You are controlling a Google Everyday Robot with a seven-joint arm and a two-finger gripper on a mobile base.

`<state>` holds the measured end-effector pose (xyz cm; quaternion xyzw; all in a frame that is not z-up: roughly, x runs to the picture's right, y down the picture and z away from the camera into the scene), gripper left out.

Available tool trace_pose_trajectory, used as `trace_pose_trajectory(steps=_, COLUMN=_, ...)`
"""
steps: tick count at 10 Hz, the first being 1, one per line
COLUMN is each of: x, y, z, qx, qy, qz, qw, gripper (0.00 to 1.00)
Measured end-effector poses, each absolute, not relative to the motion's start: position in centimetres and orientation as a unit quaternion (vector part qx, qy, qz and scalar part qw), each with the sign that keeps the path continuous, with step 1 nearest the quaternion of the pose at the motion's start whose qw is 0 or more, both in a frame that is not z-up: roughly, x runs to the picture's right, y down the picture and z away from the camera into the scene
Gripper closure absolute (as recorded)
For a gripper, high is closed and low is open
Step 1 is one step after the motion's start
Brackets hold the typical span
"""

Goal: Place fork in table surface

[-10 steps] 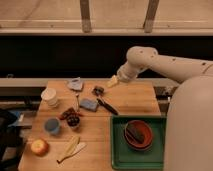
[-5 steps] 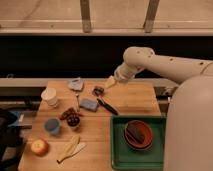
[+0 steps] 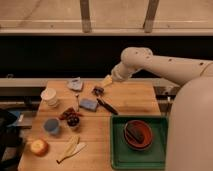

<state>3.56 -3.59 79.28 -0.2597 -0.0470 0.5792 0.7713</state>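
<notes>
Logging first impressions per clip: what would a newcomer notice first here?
The big white arm extends from the right, its hand well above the back middle of the table. Next comes the green tray at front right holding a red bowl, then the white cup near the left edge.

White end effector (image 3: pixel 98 90) over light-brown planked table surface (image 3: pixel 135 100); green tray (image 3: pixel 115 150); white cup (image 3: pixel 49 96); silvery fork (image 3: pixel 77 102)
</notes>
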Motion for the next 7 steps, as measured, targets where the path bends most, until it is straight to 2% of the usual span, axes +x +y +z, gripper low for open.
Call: trace_pose_trajectory(steps=7, x=-14.2, y=-2.6, z=83.0, qx=-0.286, qy=-0.086, qz=0.46, qw=0.836, gripper=0.28)
